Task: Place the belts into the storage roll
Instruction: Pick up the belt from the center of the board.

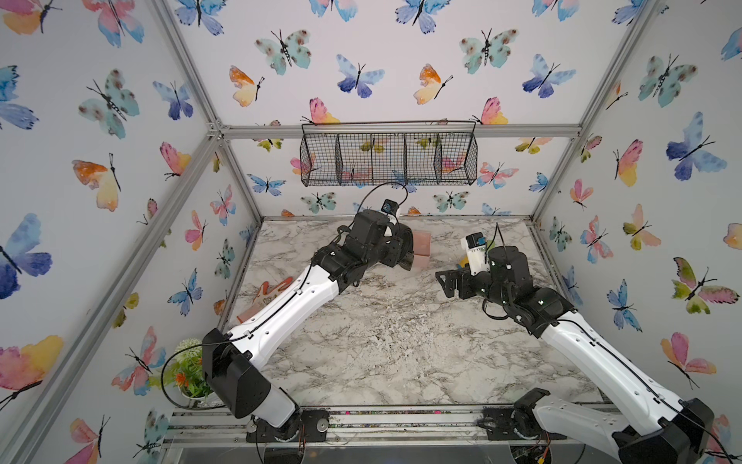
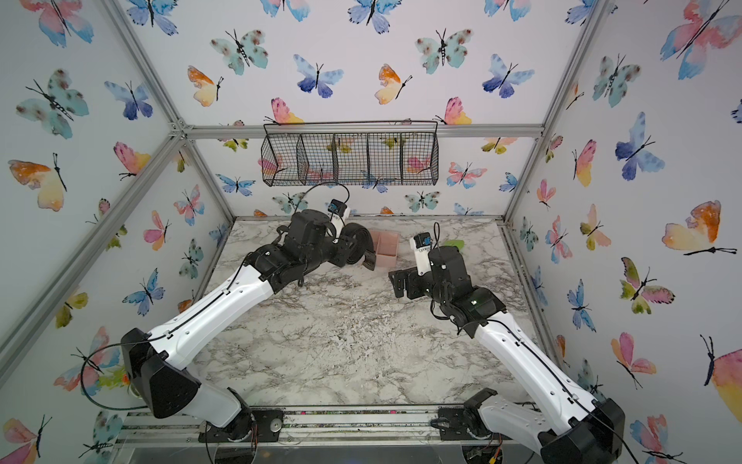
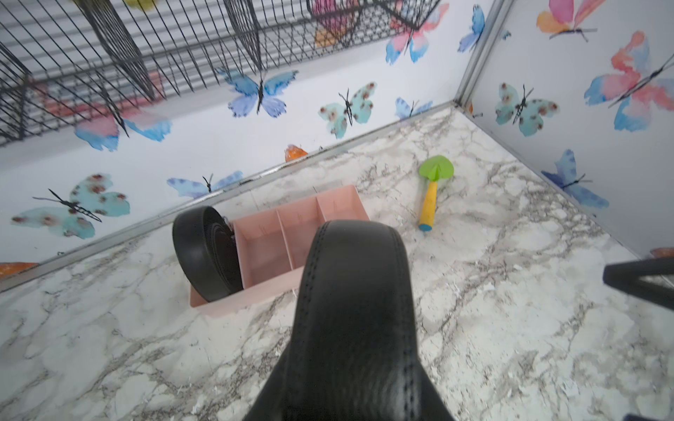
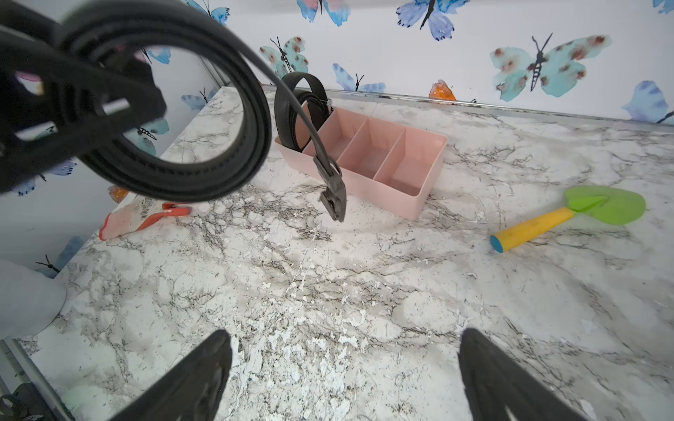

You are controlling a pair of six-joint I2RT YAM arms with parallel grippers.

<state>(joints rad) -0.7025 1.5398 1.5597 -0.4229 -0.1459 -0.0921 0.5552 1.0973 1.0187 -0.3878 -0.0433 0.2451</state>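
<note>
Between left jaws, coiled belt (image 4: 182, 182), aloft.

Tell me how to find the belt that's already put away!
Look on the marble table for the long pink tray. The belt stands on edge, rolled up, in the end compartment farthest from the green shovel. The other belt hangs in the air, outside the tray.

Overhead stereo pair; two low wrist close-ups.

no text, label, brand or number can be read anywhere.
</note>
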